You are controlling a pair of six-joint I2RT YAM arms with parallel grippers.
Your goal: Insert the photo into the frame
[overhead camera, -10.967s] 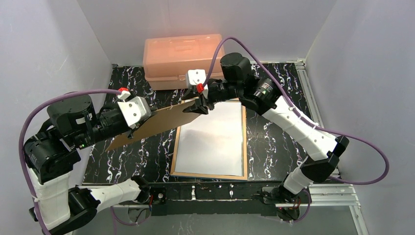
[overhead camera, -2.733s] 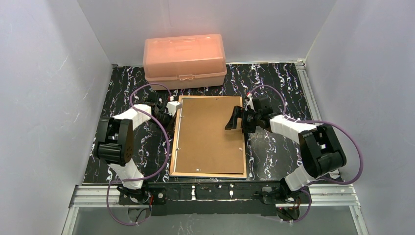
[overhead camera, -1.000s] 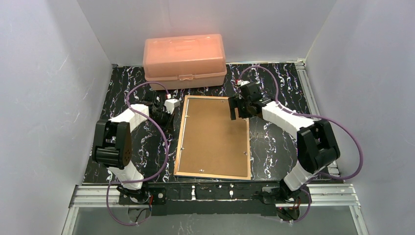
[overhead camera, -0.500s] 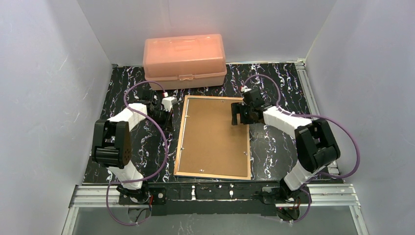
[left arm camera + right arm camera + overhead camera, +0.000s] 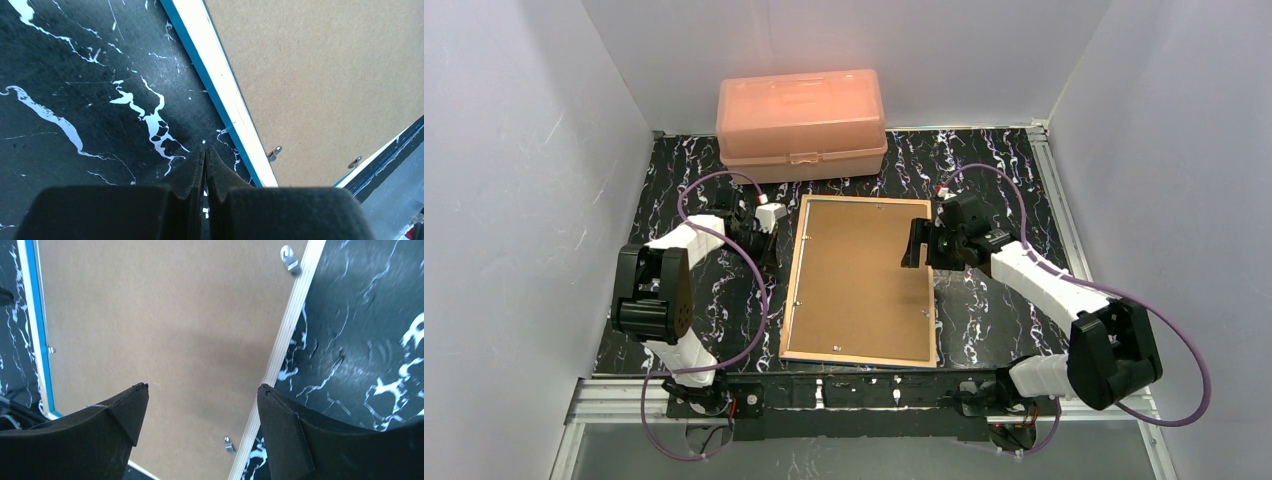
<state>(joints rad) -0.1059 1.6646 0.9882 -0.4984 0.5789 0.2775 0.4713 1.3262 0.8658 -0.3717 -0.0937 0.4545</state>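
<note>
My right claw hangs spread wide and empty above the right side of the frame. One finger is over the brown backing board and the other is about above the pale wood rim. I read that as room to press the board down or to work a fastener, not a grip.

My left claw is pinched fully closed with nothing in it. Its tip is low over the black marbled surface, just beside the frame's left rim and apart from it. I can't tell whether the tip touches the surface. Closed, it makes a narrow point, which suits nudging the rim or steadying the frame from the side.

The frame lies face down between the two arms, blue edge underneath and wood back up, so its back can be loaded. The backing board sits flat inside the rim.

The photo is not visible from any camera. My judgement is that it lies under the board against the glass.

Small metal tabs dot the rim. I cannot make out whether they are turned over the board, so I judge locking them to be the job left.

The peach box sits at the far edge, well apart.
</note>
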